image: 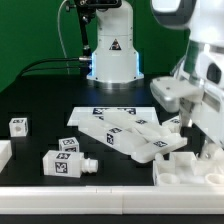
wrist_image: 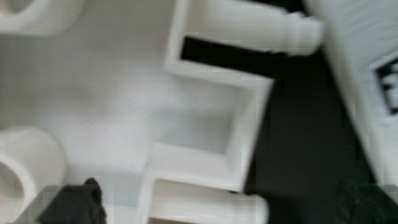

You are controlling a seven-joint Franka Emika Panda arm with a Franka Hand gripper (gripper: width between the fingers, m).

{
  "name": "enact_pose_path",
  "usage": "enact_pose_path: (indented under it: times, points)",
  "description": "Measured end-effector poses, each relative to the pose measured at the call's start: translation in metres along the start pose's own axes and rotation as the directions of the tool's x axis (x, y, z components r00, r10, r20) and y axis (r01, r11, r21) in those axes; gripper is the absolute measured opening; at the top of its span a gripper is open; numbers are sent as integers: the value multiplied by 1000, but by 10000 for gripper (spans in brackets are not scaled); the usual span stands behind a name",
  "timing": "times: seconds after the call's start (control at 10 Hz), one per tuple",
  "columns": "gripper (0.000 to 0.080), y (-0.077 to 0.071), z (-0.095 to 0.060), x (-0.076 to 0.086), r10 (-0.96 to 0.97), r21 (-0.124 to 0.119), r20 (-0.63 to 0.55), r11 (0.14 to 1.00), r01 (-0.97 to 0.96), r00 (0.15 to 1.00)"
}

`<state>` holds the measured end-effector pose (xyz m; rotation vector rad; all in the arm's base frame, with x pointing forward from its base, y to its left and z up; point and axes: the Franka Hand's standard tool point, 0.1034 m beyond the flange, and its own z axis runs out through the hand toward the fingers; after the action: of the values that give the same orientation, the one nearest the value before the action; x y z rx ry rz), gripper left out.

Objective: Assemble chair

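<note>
you had gripper (image: pixel 192 124) spread wide, empty, hovering over pegged chair part (wrist_image: pixel 187 110) at exterior view's right; other chair parts (image: pixel 118 132) lay piled alongside. step looked like reach-to-grasp; next move needed descent, jaws straddling part.

The arm (image: pixel 200 55) is leaning in from the exterior view's right, wrist bent downward. The gripper (image: pixel 192 130) is hovering just above the blocky chair part (image: pixel 185 170), fingers (wrist_image: pixel 71 200) pointing down at it, jaws standing wide apart, gripping nothing.
</note>
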<state>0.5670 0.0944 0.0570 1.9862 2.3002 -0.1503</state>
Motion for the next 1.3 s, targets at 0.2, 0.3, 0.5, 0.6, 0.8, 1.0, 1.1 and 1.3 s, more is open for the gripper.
enact_pose_path:
  times: [0.2, 0.3, 0.5, 0.6, 0.8, 1.0, 1.1, 1.3]
  points:
    - [649, -30, 0, -32, 39, 31, 13, 999, -39, 999]
    - [649, -34, 3, -42, 52, 37, 14, 998, -53, 999]
    - [649, -32, 4, -45, 52, 20, 7, 998, -53, 999]
    - [649, -32, 4, -45, 53, 20, 6, 998, -53, 999]
    - [649, -36, 8, -54, 98, 39, 4, 994, -98, 995]
    - [649, -45, 7, -74, 178, 86, 20, 980, -179, 984]
    - [649, -49, 8, -83, 218, 101, 21, 970, -219, 976]
    - [649, -47, 8, -89, 149, 96, 11, 984, -149, 989]
